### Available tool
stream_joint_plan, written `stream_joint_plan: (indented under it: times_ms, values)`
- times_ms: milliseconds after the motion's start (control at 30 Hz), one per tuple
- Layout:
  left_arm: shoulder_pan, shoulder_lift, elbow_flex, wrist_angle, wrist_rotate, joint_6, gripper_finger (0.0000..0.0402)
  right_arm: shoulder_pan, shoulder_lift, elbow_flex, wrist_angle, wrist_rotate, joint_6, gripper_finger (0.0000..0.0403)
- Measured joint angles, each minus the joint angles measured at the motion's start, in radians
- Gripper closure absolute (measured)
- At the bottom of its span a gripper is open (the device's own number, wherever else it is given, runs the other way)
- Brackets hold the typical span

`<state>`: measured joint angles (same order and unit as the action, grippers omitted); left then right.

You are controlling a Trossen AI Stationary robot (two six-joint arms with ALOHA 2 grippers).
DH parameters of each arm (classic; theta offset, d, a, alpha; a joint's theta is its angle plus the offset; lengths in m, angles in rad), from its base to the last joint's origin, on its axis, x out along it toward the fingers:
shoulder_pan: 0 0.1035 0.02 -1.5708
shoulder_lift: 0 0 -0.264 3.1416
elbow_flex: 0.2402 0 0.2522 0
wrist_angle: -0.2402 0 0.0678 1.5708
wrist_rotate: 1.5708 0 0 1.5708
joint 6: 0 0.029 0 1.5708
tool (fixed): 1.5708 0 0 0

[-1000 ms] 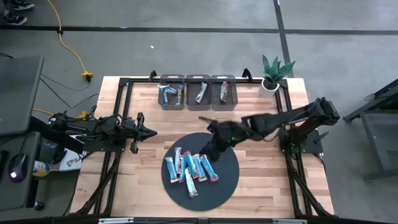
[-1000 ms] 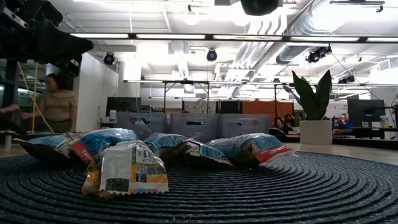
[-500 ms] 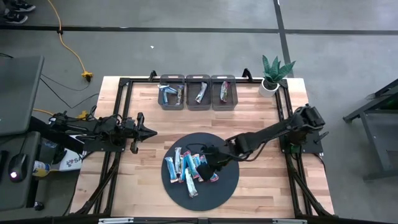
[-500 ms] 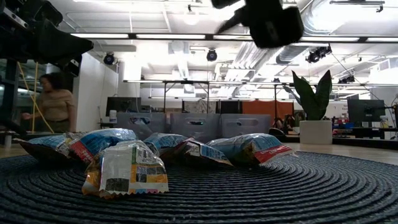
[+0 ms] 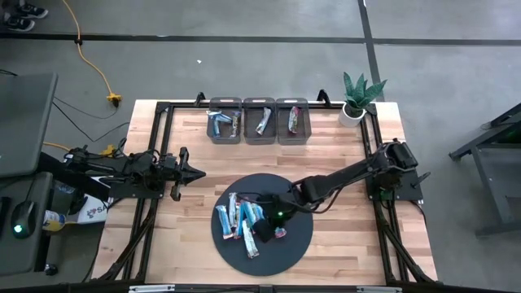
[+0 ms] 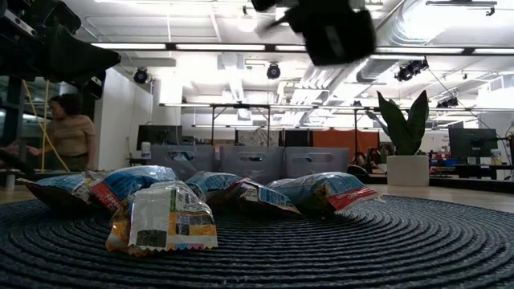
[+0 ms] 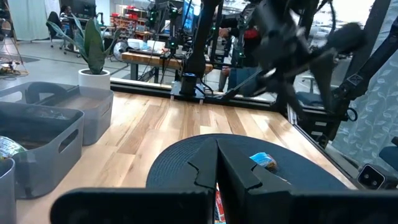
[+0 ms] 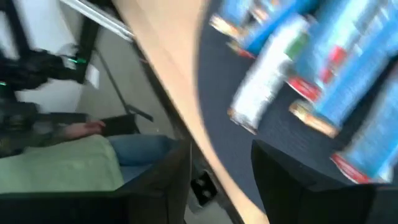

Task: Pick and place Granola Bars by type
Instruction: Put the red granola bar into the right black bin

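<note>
Granola Bars (image 5: 247,220) lie heaped on the round, dark, ribbed woven mat (image 5: 297,236), crinkled foil wrappers in light blue with red ends, one silver-white. More sit in the three grey plastic bins (image 5: 260,120) at the table's far edge. My right gripper (image 5: 269,233) hangs over the heap, fingers (image 8: 292,180) parted with nothing between them. My wrist picture is smeared, so wrapper print is unreadable. My left gripper (image 5: 198,172) waits off the mat over the pale wooden table (image 5: 342,244), fingers pressed together.
</note>
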<state>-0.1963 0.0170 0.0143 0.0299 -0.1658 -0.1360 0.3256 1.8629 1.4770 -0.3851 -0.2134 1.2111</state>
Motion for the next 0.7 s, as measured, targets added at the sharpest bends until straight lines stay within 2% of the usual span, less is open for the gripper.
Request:
stream_joint_plan:
  times_ms: [233, 500, 700]
  values:
    - [0.000, 0.000, 0.000, 0.000, 0.000, 0.000, 0.0400, 0.000, 0.016, 0.193, -0.169, 0.084, -0.083, 0.0272]
    - [0.000, 0.000, 0.000, 0.000, 0.000, 0.000, 0.0400, 0.001, 0.204, 0.510, -0.331, 0.007, -0.151, 0.0279]
    - [0.000, 0.000, 0.000, 0.000, 0.000, 0.000, 0.0400, 0.000, 0.335, 0.683, -0.628, 0.000, -0.125, 0.0279]
